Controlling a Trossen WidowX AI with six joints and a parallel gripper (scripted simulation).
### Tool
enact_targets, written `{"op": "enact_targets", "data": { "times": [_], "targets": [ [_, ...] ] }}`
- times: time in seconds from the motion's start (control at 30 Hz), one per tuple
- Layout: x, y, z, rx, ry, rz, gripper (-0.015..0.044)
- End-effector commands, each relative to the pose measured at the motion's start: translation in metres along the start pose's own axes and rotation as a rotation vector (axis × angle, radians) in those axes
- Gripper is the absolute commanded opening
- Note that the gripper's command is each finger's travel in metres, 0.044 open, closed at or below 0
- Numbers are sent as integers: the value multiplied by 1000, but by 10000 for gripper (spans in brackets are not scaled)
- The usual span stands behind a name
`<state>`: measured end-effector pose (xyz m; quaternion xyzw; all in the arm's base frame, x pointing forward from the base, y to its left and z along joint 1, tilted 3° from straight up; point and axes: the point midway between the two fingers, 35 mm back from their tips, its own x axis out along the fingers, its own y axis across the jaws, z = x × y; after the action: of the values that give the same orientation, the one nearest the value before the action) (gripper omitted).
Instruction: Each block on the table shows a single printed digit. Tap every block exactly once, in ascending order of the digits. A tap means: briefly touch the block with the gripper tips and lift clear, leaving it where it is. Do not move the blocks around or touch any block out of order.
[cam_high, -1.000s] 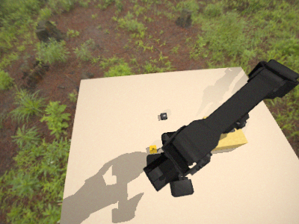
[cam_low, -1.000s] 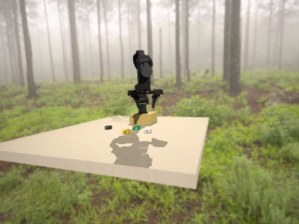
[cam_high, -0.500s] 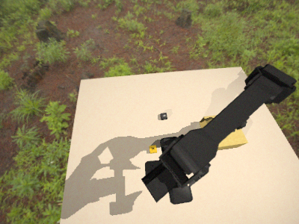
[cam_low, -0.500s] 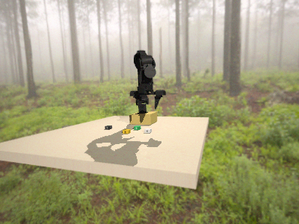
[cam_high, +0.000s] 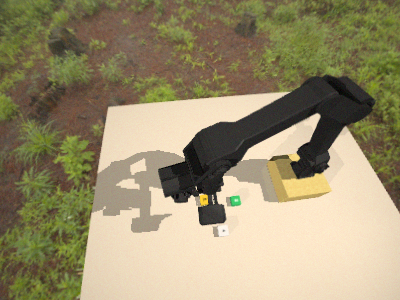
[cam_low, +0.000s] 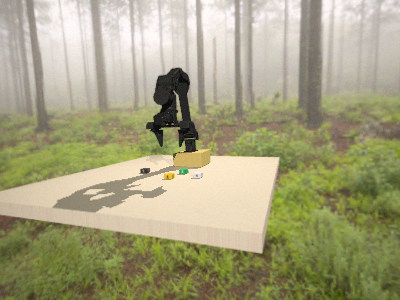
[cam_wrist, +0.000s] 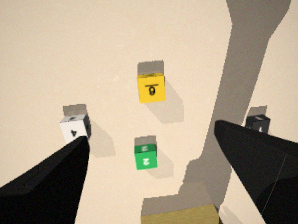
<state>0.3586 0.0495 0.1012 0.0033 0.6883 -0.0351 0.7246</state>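
My gripper (cam_low: 171, 145) (cam_wrist: 153, 134) is open and empty, high above the blocks. A green block (cam_high: 235, 200) (cam_low: 183, 171) (cam_wrist: 146, 161) shows 2; it lies between the fingers' lines in the wrist view, nearer its bottom. A yellow block (cam_high: 204, 200) (cam_low: 169, 176) (cam_wrist: 151, 93) shows an underlined digit, 6 or 9, hard to tell. A white block (cam_high: 223, 231) (cam_low: 198, 175) (cam_wrist: 75, 129) shows 4, by the left fingertip. A black block (cam_low: 145, 171) (cam_wrist: 258, 123) shows what looks like 1, partly behind the right finger; the arm hides it in the top view.
A yellow box-shaped base (cam_high: 305, 187) (cam_low: 192, 159) (cam_wrist: 180, 215) stands under the arm's foot. The blocks lie apart on the pale table top (cam_high: 300, 250) (cam_low: 225, 210). The arm's shadow crosses the table and passes between the yellow and black blocks in the wrist view.
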Motion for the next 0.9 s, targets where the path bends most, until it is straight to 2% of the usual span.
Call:
{"op": "enact_targets", "data": {
  "times": [0.0, 0.7, 0.77, 0.87],
  "targets": [
    [3, -17, 4, -15, 13, -4, 400],
    [3, -17, 4, -15, 13, -4, 400],
    [3, -28, 3, -15, 13, -5, 400],
    [2, -76, -10, -15, 14, -8, 400]
  ]
}}
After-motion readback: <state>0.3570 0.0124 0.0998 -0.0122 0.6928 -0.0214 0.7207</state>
